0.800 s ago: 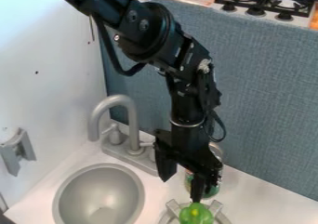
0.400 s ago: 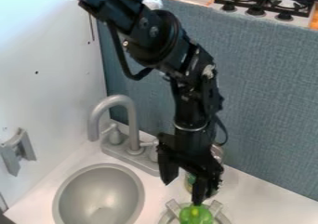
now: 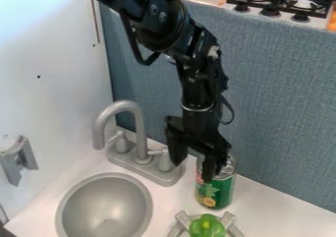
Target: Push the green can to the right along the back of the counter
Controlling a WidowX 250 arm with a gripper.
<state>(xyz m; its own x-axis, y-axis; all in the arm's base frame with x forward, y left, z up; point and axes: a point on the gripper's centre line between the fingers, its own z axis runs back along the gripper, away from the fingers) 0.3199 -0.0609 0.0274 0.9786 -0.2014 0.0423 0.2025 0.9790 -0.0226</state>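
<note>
Wall bracket: the grey bracket (image 3: 19, 160) is fixed to the white wall (image 3: 59, 74), well apart from the gripper on its left in the view; by that mounting it is held off the counter (image 3: 263, 206).
Basin: the round grey basin (image 3: 105, 201) is set into the counter, below and left of the gripper, so that it is supported by its rim.
Faucet: the grey faucet (image 3: 136, 118) is stood just left of the gripper, kept upright by its base plate, with its spout curved over towards the basin side.
Gripper: the black gripper (image 3: 193, 169) is hung from the arm (image 3: 197, 93) with its tips pointed down. Its two fingers are parted fairly widely, and nothing is seen to be held.
Green pepper: the green pepper (image 3: 207, 226) is seated below the gripper, apart from its tips. It is rested in the grey stand (image 3: 230, 221), by whose raised prongs it is probably kept from rolling.
Can: the green can (image 3: 220, 189) is stood upright on the counter behind the right-hand finger, steadied by its flat base. Its upper part is partly covered by that finger; whether it is touched cannot be told.
Partition: the blue panel (image 3: 282, 108) is stood behind the gripper and can, as a backing to the counter.
</note>
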